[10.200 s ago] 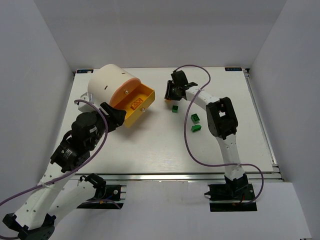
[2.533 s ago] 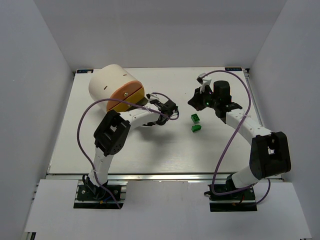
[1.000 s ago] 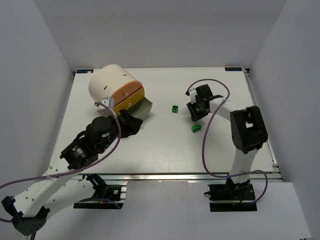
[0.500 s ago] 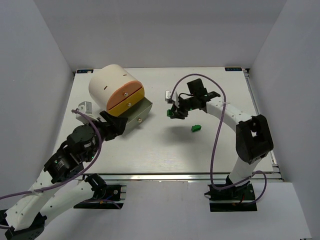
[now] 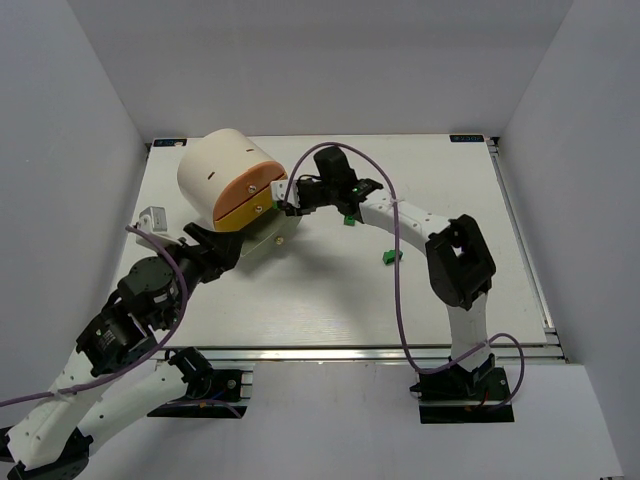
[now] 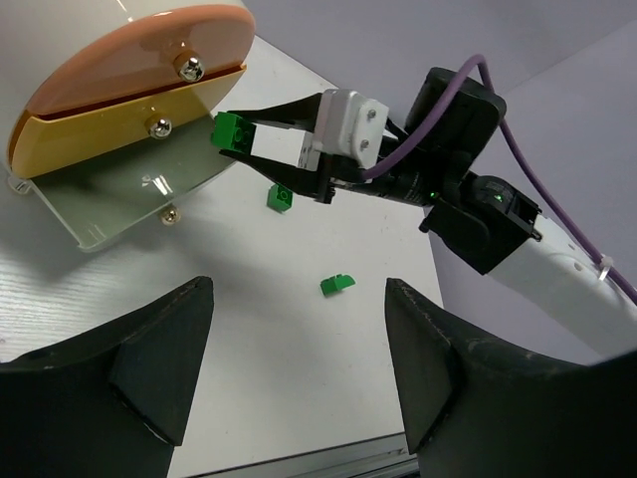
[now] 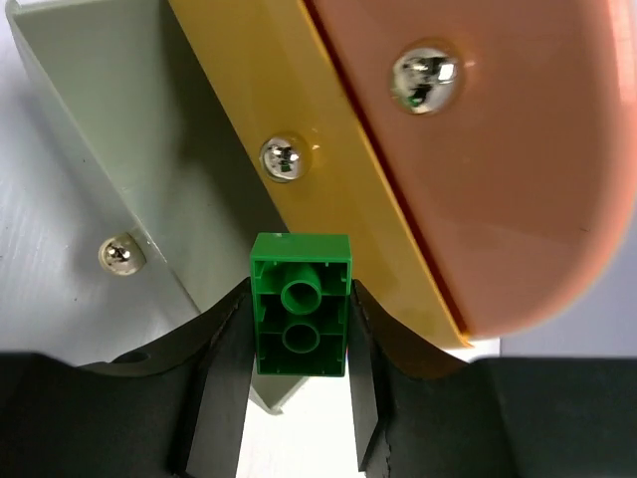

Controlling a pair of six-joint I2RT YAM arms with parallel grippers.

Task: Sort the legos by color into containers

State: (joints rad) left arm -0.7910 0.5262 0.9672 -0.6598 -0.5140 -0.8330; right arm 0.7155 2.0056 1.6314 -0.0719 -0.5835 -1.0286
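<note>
My right gripper (image 5: pixel 289 203) is shut on a green lego (image 7: pixel 301 317), its hollow underside facing the camera. It holds the lego over the pulled-out grey drawer (image 7: pixel 109 169) of the cream drum (image 5: pixel 222 163), just below the yellow front (image 7: pixel 289 110) and the orange front (image 7: pixel 478 149). The left wrist view shows the held lego (image 6: pixel 231 130) above the grey drawer (image 6: pixel 109 204). Two more green legos lie on the table (image 5: pixel 349 219) (image 5: pixel 390 257). My left gripper (image 6: pixel 299 373) is open and empty, high in front of the drum. The orange-yellow and purple legos are out of view.
The right arm (image 5: pixel 400 215) stretches across the middle of the table from the right. The left arm (image 5: pixel 150 290) sits near the front left. White walls close in the table on three sides.
My right gripper has carried the green lego left from the table's middle to the open grey drawer. The left arm has drawn back slightly toward the front left.
</note>
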